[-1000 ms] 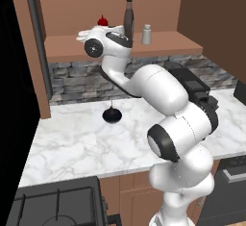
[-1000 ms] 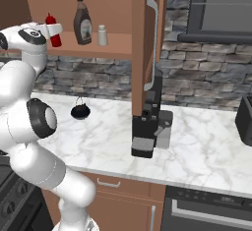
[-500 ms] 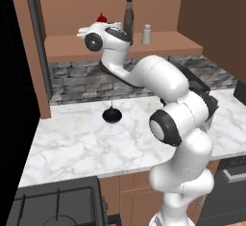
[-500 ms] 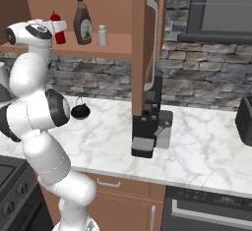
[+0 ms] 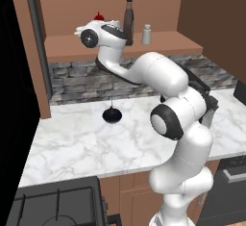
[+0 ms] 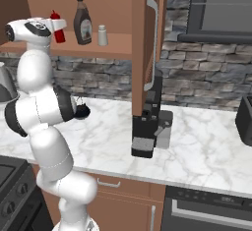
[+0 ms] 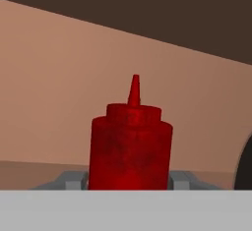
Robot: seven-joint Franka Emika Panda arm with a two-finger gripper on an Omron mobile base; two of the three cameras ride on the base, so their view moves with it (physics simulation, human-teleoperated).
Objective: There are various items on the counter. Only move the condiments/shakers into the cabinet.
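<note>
The fingers [image 7: 74, 180] sit close against both sides of the red bottle [image 7: 130, 149], closed on it; the gripper [image 7: 129, 182] holds it upright, nozzle up. In the right base view this red bottle [image 6: 58, 27] stands at the cabinet [image 6: 118, 48] shelf, left of the dark brown bottle [image 6: 82, 21], with the pale shaker [image 6: 102, 35] just right of that bottle. From the left base view the red cap [image 5: 99, 17] peeks over the white wrist, left of the dark brown bottle [image 5: 129, 14] and shaker [image 5: 146, 34]. Below the dark brown bottle, the round black object [image 5: 112, 116] rests on the counter [image 5: 72, 143]. A black coffee machine [image 6: 150, 127] stands on the counter well to its right.
</note>
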